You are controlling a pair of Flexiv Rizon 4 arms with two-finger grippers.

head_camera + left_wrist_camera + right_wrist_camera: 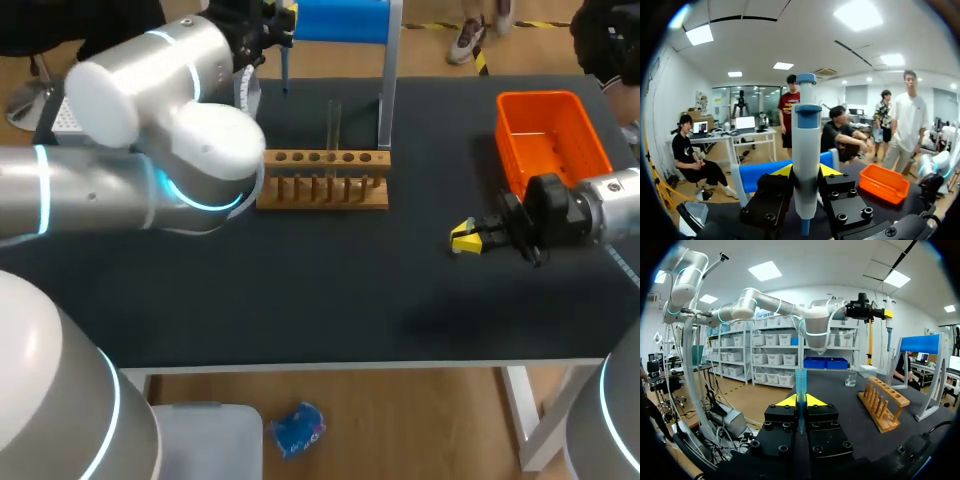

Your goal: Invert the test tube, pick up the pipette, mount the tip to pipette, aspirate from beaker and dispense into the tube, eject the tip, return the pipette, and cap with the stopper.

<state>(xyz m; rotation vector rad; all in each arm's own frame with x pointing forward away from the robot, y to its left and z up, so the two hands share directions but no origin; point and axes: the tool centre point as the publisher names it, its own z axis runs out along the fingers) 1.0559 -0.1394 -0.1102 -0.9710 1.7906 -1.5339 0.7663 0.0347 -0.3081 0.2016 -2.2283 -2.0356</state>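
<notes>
Black table [300, 300] carries a blue stand [340, 20], an orange bin [540, 98] and a wooden rack [322, 192] with the test tube [334, 125] upright in it. The left gripper [806, 170], raised by the stand, clamps the pipette [806, 130]. The right gripper [800, 401], near the bin, pinches a pipette tip [800, 377].

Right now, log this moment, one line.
left gripper shut on blue-and-white pipette; right gripper shut on blue tip; glass tube in wooden rack

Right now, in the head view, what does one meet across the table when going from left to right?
left arm → wooden rack → right gripper → orange bin
</notes>
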